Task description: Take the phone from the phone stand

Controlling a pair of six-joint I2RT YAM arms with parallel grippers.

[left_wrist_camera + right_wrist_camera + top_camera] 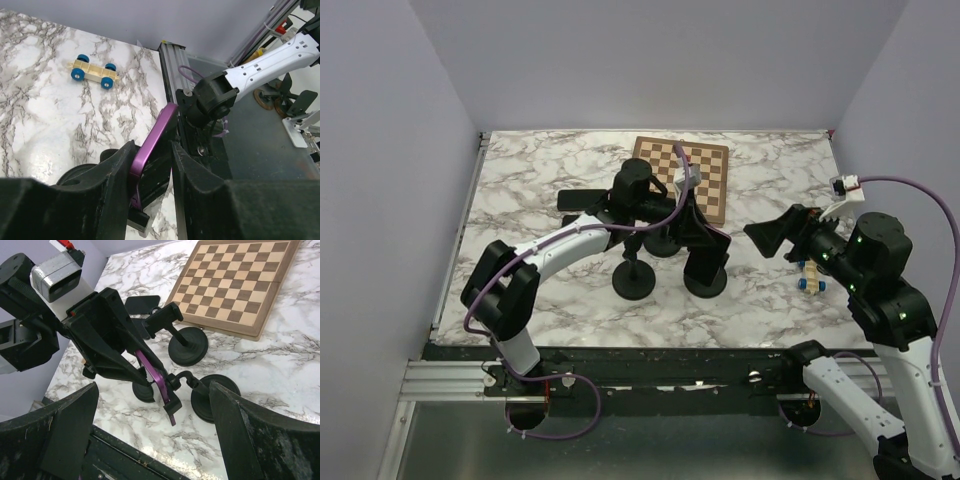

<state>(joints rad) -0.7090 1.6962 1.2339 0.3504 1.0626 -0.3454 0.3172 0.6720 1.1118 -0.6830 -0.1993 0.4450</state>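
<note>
Closes the two fingers of the left pincer [150,167] around the purple phone, not yet tight. The phone is tilted, with its lower end at the clip of the black phone stand [215,399], near the middle of the table [535,190]. Spreads the right pincer [778,232] wide apart, off to the side, touching nothing. Shows a little toy car [93,71] with blue wheels by the right arm, and a chessboard [685,172] near the far edge.
</note>
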